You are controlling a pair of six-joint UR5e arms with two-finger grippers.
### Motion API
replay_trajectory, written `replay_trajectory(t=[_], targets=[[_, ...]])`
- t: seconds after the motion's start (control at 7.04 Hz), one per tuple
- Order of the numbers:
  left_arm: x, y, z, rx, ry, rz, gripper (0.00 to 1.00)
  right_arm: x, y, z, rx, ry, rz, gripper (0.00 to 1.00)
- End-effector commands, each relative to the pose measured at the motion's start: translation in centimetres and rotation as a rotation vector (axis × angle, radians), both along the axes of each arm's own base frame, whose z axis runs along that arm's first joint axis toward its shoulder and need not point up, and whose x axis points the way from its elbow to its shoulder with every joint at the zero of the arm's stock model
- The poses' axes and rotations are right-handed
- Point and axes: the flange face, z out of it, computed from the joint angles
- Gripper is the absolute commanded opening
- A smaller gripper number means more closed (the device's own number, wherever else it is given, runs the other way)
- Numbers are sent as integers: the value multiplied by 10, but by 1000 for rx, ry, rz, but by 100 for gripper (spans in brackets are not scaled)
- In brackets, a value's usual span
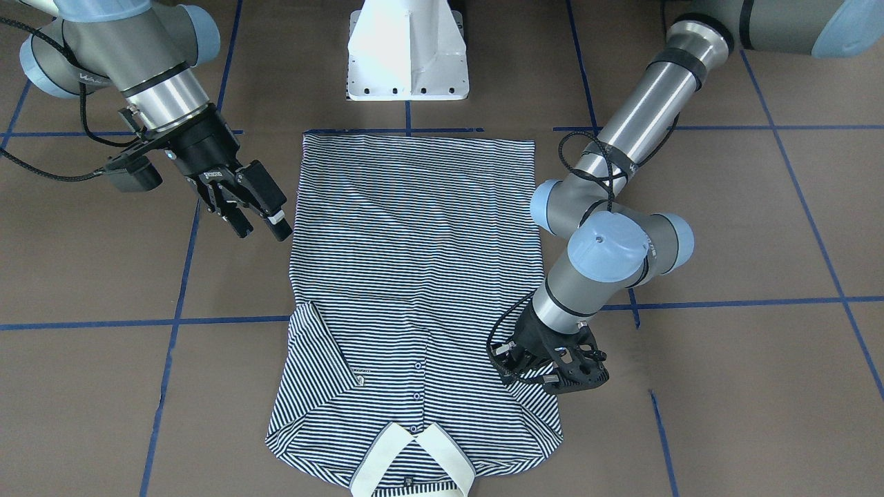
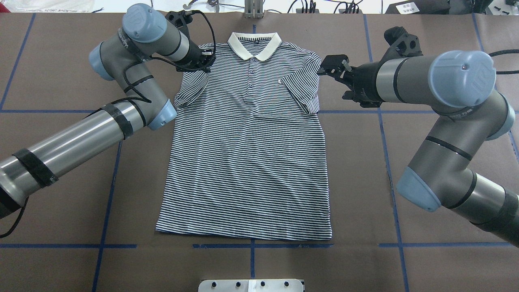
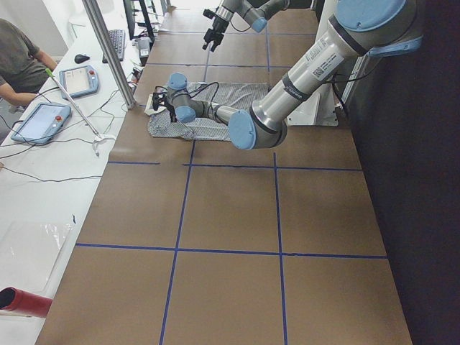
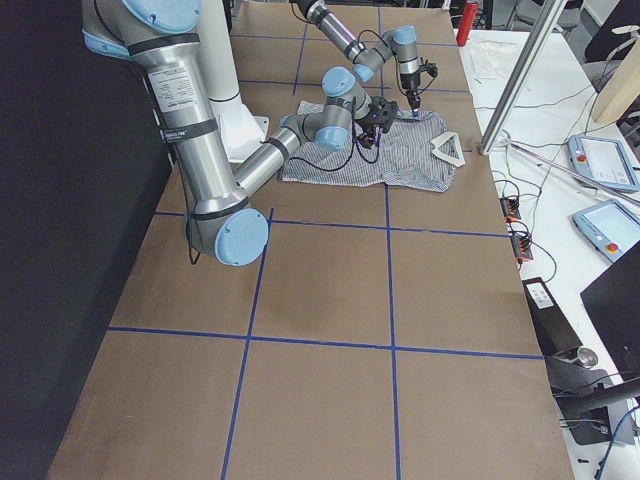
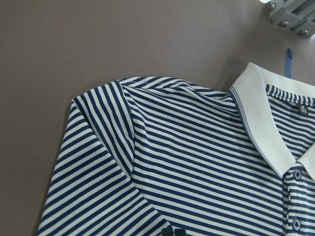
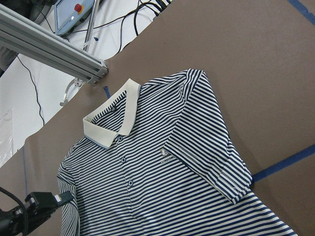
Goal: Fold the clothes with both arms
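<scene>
Well, right claw (image 1: 261,230) gapes beside polo shirt (image 1: 414,276); left claw (image 1: 552,373) at its sleeve (image 2: 190,87), unclear.

Right gripper (image 1: 260,224) hovers, fingers apart; left gripper (image 1: 549,373) points down, grip unclear

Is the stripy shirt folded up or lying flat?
Mostly flat: the shirt lies spread face up, with both sleeves folded onto its chest.
</scene>
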Motion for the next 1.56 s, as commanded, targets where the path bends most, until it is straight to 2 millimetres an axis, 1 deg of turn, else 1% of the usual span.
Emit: replay_trajectory(t=[0.0,0.14,0.28,0.43,0.57,0.71,0.85,0.99,1.14,1.28,1.42], targets=[[2,-5,-3,6,1,-20,0,0,-1,0,0,1,1,100],[4,-7,-1,15,7,-22,0,-2,-2,1,-2,3,1,100],[3,-8,3,18,5,-27,25,-2,-1,0,0,1,0,100],[3,-5,-1,23,12,-25,61,-3,-2,1,-2,3,0,100],[-4,2,-13,44,35,-26,68,-5,1,-1,3,2,9,100],[-16,43,-9,31,101,-27,69,-27,18,-2,25,17,27,100],[-31,78,-3,38,140,-15,69,-52,40,3,0,31,-34,100],[-41,109,-2,57,166,6,72,-81,74,3,-79,66,-83,100],[-55,123,10,30,182,-10,76,-100,108,1,-169,87,-117,99],[-69,135,31,-37,191,-38,77,-127,147,3,-234,161,-146,93],[-79,145,50,-59,182,-46,77,-151,187,9,-254,235,-145,82]])
